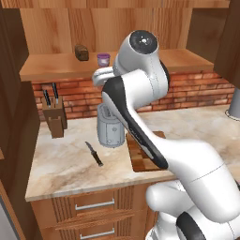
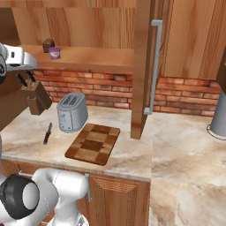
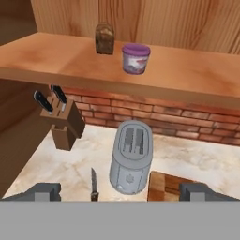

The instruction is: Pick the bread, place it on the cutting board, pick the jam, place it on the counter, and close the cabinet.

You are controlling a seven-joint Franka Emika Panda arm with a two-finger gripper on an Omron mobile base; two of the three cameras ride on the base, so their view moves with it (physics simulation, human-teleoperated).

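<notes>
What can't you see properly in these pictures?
- Cutting board: in the left base view the robot's arm covers most of it; in the hand view the bottom edge cuts it off.
- Jam: too small in the right base view to read its label.
- Claw: open, but just its two finger tips poke into the hand view.
- Grey thing on the counter: cut off by the right edge.
</notes>
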